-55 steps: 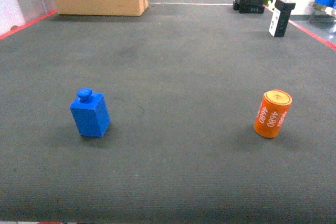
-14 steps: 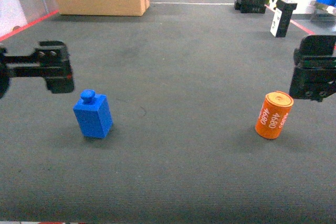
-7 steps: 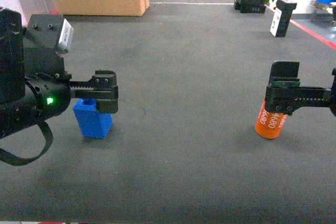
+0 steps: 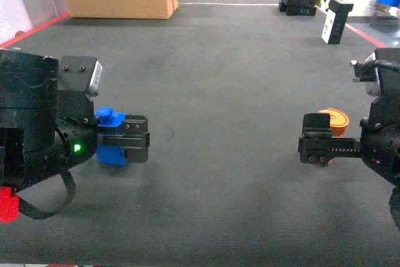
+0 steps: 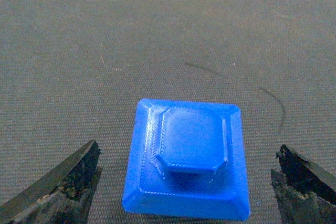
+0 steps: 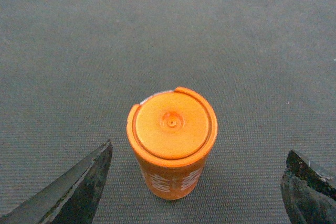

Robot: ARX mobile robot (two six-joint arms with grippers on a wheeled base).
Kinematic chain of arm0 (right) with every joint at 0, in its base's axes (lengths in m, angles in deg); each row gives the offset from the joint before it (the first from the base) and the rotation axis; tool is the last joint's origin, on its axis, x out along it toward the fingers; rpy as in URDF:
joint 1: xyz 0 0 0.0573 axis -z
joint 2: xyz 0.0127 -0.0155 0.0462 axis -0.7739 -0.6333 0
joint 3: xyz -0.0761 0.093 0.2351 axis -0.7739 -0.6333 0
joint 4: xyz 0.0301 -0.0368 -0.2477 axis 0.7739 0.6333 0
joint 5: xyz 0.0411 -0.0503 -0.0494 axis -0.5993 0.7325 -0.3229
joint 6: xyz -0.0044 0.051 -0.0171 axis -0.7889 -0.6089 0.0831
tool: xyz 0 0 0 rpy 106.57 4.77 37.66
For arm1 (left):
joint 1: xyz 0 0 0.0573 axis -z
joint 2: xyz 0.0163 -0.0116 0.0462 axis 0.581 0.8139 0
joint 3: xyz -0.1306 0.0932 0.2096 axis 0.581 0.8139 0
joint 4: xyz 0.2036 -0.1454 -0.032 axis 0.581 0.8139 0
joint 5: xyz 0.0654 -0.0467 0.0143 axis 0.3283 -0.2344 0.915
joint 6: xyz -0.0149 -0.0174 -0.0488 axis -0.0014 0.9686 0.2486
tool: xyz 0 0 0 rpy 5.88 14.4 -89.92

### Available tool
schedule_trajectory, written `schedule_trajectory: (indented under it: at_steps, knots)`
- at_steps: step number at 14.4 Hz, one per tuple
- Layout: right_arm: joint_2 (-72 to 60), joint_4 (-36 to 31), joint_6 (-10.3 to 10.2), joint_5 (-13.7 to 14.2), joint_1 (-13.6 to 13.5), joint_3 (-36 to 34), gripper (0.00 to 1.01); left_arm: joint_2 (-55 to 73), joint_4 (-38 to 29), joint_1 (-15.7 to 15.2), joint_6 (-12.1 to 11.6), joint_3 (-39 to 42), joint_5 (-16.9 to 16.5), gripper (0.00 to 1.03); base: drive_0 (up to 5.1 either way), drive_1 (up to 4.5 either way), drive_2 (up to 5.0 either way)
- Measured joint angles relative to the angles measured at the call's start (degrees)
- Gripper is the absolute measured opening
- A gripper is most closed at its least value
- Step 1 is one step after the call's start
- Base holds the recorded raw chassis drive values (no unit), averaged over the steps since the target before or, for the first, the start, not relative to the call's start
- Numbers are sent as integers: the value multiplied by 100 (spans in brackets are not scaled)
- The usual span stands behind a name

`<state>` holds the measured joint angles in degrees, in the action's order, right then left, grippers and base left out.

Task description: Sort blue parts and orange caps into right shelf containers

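From the head view, the left claw (image 4: 128,145) sits low in front of the blue part (image 4: 107,136) and the right claw (image 4: 320,147) low in front of the orange cap (image 4: 333,121), both pieces standing on the dark desk (image 4: 212,85), blue crates in sight in the far top-right background. Left wrist view: jaws spread wide, blue part (image 5: 186,161) centred between them, untouched. Right wrist view: same story, orange cap (image 6: 172,140) between wide-open empty jaws, so I'd say sorting has barely begun.

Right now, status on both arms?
Left gripper open, straddling blue part. Right gripper open, straddling upright orange cap. Neither gripped yet. Nothing between fingers and parts.
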<state>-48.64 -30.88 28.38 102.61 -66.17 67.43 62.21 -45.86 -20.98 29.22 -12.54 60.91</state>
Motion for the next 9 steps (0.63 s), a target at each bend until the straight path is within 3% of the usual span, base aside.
schedule_trajectory:
  at_steps: [6,7,8,9]
  knots:
    - [-737,240,-162,46,-4,619,98,413,109,-15,33,-245,68,98,0,0,0]
    - [-809,376,-184,109,-31,726,95,487,94,-42,37,-299,129,98,0,0,0]
    - [-848,415,-184,155,-66,802,80,511,46,-46,39,-308,164,98,0,0,0]
    - [-861,490,-186,188,-83,868,48,511,262,-46,133,-378,216,98,0,0,0]
